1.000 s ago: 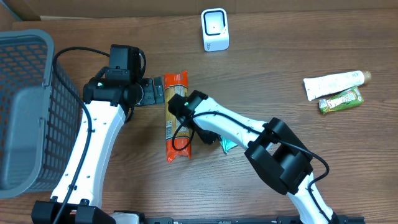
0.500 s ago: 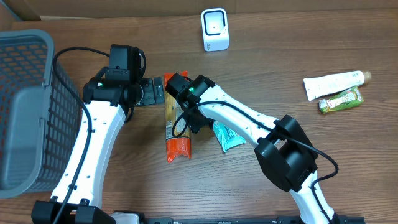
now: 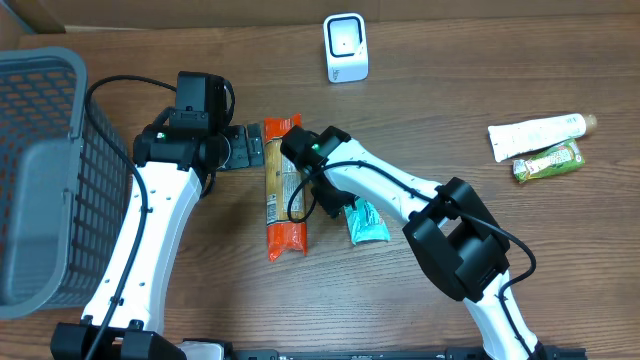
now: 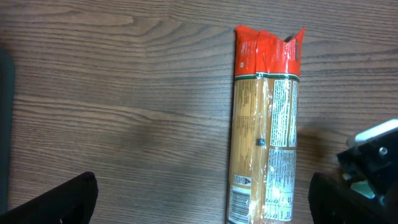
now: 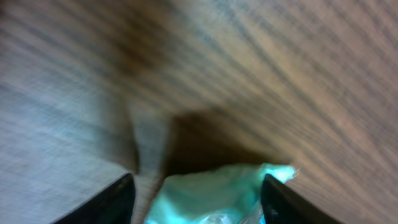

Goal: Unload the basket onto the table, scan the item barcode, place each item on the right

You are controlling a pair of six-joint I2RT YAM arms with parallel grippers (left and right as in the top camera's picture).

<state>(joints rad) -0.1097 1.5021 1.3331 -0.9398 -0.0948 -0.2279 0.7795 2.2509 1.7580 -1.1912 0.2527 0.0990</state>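
Near the table's centre, found the right gripper (image 5: 198, 183) half-spread astride a teal packet (image 3: 366, 222); cannot tell from the blurred wrist view whether gripped. Just left of it, noted a spaghetti packet (image 3: 283, 185) lying flat. Observed the left gripper (image 3: 245, 148) spread wide, empty, at that packet's far end. Logged the scanner (image 3: 346, 47) upright by the far edge.

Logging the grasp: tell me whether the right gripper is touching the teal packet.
Cannot tell. The right wrist view shows the teal packet between the fingertips of the right gripper, but it is blurred; overhead, the arm hides the fingers.
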